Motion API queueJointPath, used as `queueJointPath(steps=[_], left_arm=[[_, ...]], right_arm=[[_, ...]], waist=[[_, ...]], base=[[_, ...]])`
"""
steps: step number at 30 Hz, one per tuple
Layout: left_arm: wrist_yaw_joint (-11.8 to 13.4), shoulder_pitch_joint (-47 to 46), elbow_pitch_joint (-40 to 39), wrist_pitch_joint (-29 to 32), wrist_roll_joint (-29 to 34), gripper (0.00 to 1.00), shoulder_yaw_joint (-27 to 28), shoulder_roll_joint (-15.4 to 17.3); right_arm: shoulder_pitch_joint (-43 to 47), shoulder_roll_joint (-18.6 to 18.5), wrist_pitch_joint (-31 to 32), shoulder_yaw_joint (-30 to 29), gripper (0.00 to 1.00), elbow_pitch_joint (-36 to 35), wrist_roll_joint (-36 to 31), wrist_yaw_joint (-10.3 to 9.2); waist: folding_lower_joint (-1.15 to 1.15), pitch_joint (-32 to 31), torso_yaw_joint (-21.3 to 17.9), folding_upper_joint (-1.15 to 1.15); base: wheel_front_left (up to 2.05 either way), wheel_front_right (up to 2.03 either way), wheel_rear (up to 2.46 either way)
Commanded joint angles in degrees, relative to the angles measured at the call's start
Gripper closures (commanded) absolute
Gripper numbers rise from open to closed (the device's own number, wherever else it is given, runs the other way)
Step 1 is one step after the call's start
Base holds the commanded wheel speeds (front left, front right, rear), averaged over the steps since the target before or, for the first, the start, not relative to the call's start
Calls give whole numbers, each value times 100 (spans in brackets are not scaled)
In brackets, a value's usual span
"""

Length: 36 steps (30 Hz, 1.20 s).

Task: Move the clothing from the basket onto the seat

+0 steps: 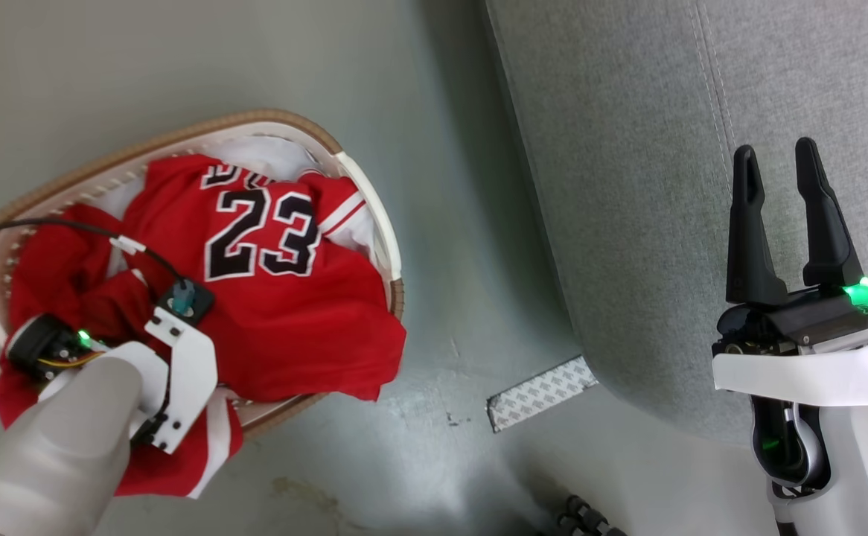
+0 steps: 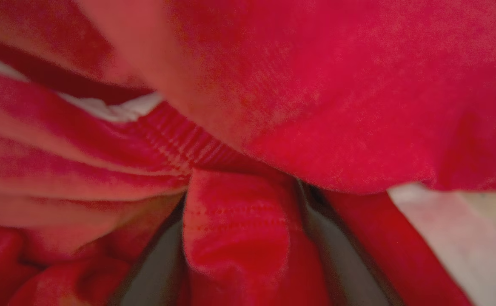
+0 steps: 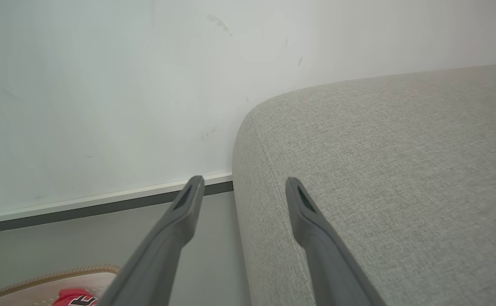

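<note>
Straddling fold of clothing with left claw spread | hovering right claw spread at seat edge | risking shallow pinch slipping, hem snagging basket

Your right gripper has two long matte-black fingers tapering to rounded tips, each with a slim slot near the end. They sit on a black block with a bright green light. Below it is a glossy white shell with a dark oval opening that glows green inside. Your left forearm is smooth pale grey and ends in an angular white bracket. A thin black cable, banded by a white clip, plugs into a teal connector.
</note>
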Motion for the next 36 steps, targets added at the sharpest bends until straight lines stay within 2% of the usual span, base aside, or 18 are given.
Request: queueJointPath(steps=[1,2,3,4,5,10,16,27,36], left_arm=[[11,-49,-12,65,-96,0,-87,87],[11,-77,-21,98,-143,20,-172,112],[11,-97,-32,114,-173,58,-250,134],[11,-116,-53,118,-198,86,-324,163],[11,-131,-72,92,-223,100,-390,184],[11,-218,-96,-105,-442,100,-592,230],[11,-176,49,-411,-623,100,-715,83],[11,412,402,-1399,-975,100,-785,-740],[12,876,570,-2346,-1394,100,-544,-1220]], right_arm=[[-46,9,4,9,0,11,41,-12],[-43,9,4,8,0,19,53,-12],[-41,9,4,7,0,27,73,-12],[-45,9,4,9,0,33,79,-11],[-51,9,4,11,0,41,77,-12],[-101,9,4,14,0,74,82,-11],[-95,8,4,-4,0,166,-40,-12],[236,3,5,-143,0,430,-607,-12],[656,-3,5,-169,0,689,-990,-12]], waist=[[-1,83,-60,0],[-1,102,-68,0],[-1,115,-75,0],[-1,124,-80,0],[-1,129,-84,0],[-1,79,-60,0],[-1,-290,45,0],[-1,-1886,522,0],[-1,-3200,950,0]], base=[[0,0,0],[0,0,0],[0,0,0],[0,0,0],[0,0,0],[0,0,0],[0,0,0],[0,0,0],[0,0,0]])
